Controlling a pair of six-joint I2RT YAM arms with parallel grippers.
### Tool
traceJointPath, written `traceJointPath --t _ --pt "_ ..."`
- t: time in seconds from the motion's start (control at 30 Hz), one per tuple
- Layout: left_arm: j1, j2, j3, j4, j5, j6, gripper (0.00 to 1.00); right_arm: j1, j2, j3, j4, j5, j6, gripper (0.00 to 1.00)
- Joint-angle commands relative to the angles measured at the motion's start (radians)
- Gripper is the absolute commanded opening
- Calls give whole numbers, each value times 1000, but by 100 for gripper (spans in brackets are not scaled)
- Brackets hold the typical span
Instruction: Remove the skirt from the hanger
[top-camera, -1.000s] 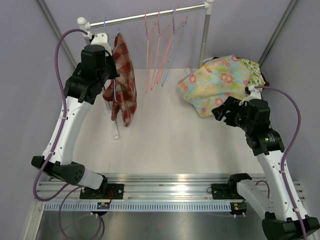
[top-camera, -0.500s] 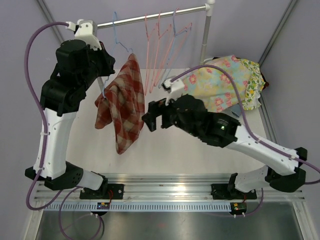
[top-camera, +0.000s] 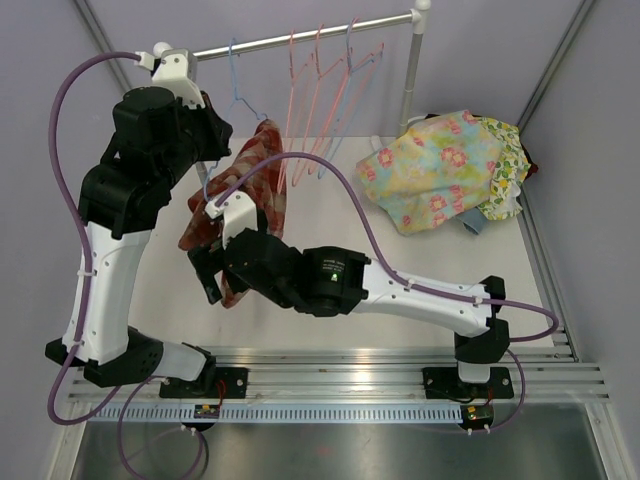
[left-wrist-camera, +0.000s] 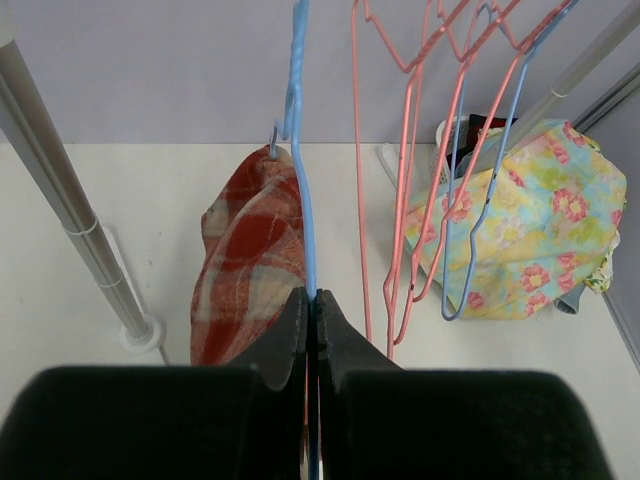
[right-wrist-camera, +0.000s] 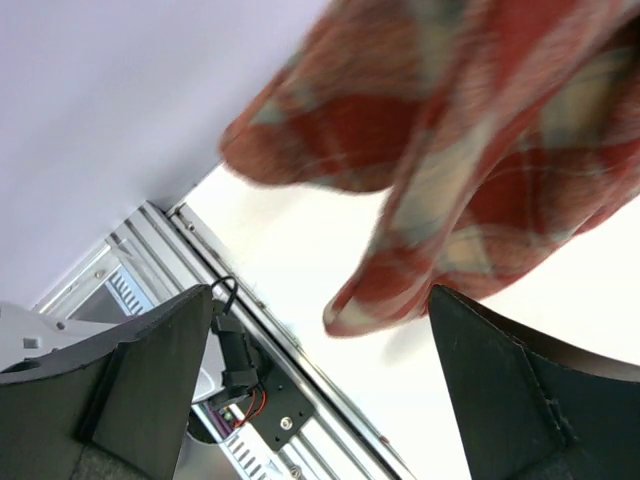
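The red plaid skirt (top-camera: 264, 160) hangs bunched from a blue wire hanger (top-camera: 243, 98) in front of the rack. My left gripper (top-camera: 212, 158) is shut on the blue hanger (left-wrist-camera: 302, 180), with the wire pinched between its fingertips (left-wrist-camera: 313, 300); the skirt (left-wrist-camera: 248, 270) hangs just beyond them. My right gripper (top-camera: 205, 275) is open at the skirt's lower hem. In the right wrist view the skirt (right-wrist-camera: 480, 150) hangs above the gap between the open fingers (right-wrist-camera: 320, 350), its lowest fold level with the fingertips and not touching them.
Several empty pink and blue hangers (top-camera: 325, 90) hang on the rack's rail (top-camera: 300, 32). The rack's post (top-camera: 408, 75) stands at the back right. A pile of floral clothes (top-camera: 440, 165) lies at the right. The aluminium base rail (top-camera: 330, 375) runs along the near edge.
My right arm has swung from the floral pile across to the left, and its open gripper is now at the skirt's hem. My left arm has raised the hanger and skirt.
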Motion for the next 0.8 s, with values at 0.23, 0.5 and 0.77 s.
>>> traceJointPath --t 0.23,0.5,0.77 --pt "-9 -68 29 92 40 15 0 17 38 7 -18 134 13 96" --pt "-9 -89 36 104 86 -19 0 9 61 -158 170 298 -56 26" --pt "-9 -71 72 78 -37 36 0 92 -66 -223 104 424 -39 0"
